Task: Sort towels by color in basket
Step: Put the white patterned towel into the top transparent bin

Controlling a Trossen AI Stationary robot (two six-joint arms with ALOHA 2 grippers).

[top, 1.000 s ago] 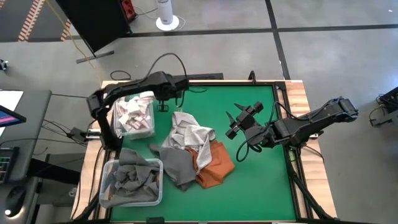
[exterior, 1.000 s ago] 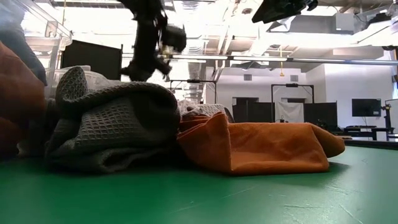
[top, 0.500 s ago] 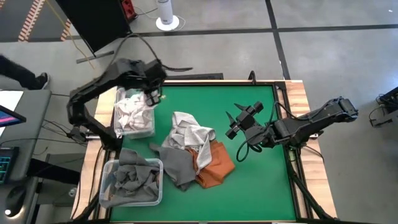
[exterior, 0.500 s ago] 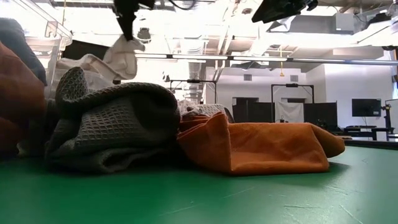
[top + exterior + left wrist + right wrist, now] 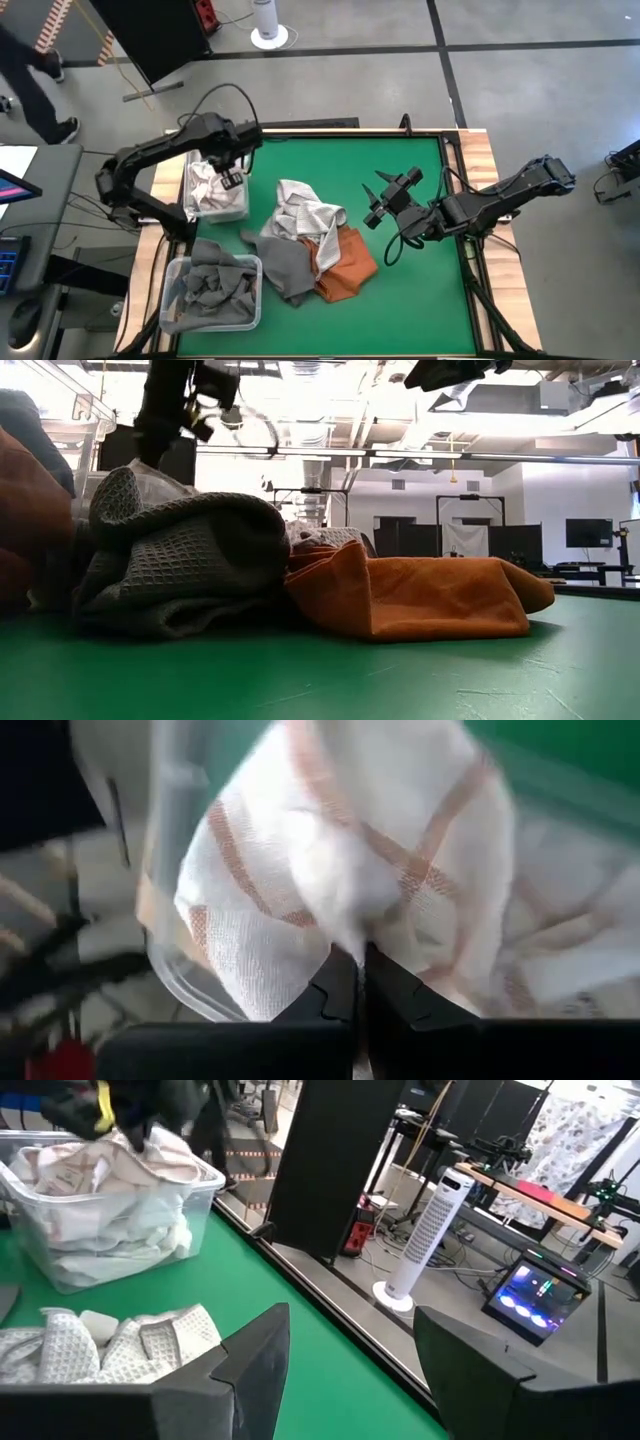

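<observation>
Left wrist view, checked towel (image 5: 340, 870) pinched between closed fingers (image 5: 335, 990)

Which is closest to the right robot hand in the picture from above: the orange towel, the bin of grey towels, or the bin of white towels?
From the right gripper:
1. Orange towel, just below it in the middle pile.
2. Bin of white towels, far left, where the left gripper is.
3. Bin of grey towels, lower-left corner.
The two bins are nearly tied.

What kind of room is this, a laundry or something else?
Most likely a robotics lab or workshop, not a laundry. The green table stands on a bare concrete floor, cables trail around a tower fan, and a lit screen sits by cluttered workbenches.
</observation>
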